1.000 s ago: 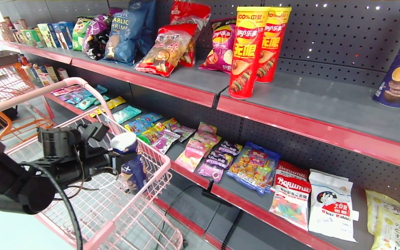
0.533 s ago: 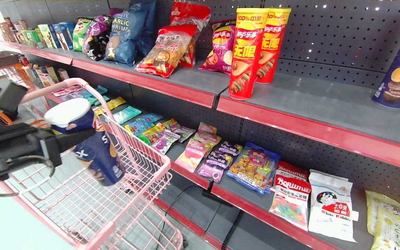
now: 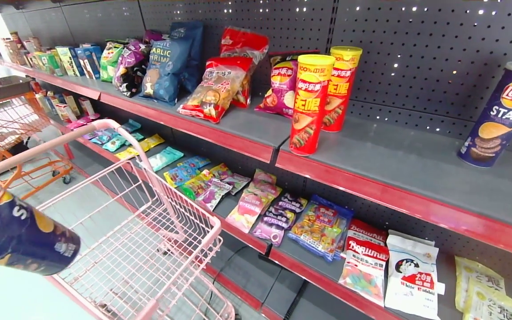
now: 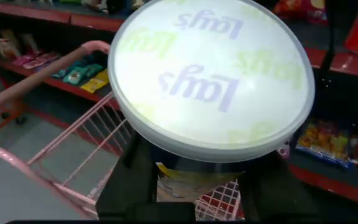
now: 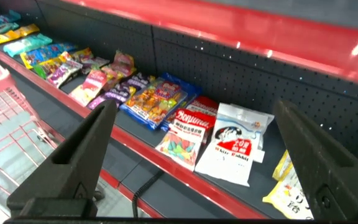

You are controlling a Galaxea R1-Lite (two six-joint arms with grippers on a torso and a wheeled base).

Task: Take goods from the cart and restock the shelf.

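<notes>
A dark blue chip can [image 3: 16,233] hangs tilted at the near left, above the pink cart's [image 3: 174,242] near corner. Its white lid [image 4: 210,74] faces the left wrist camera, and my left gripper [image 4: 197,186] is shut on the can's body, a dark finger on each side. A matching blue can [image 3: 498,115] stands at the right of the grey upper shelf [image 3: 394,160], and two red cans [image 3: 316,102] stand at its middle. My right gripper [image 5: 194,109] is open with nothing in it, out in front of the lower shelf's candy bags [image 5: 160,99].
Snack bags [image 3: 211,86] and boxes crowd the upper shelf's left part. Flat candy packets [image 3: 322,224] line the lower shelf. An orange cart [image 3: 11,129] stands behind the pink one. Bare shelf lies between the red cans and the blue can.
My left gripper has lifted the blue can out of the pink cart and carried it up and to the left. The head camera has tilted, so the shelves sit lower in the picture.
</notes>
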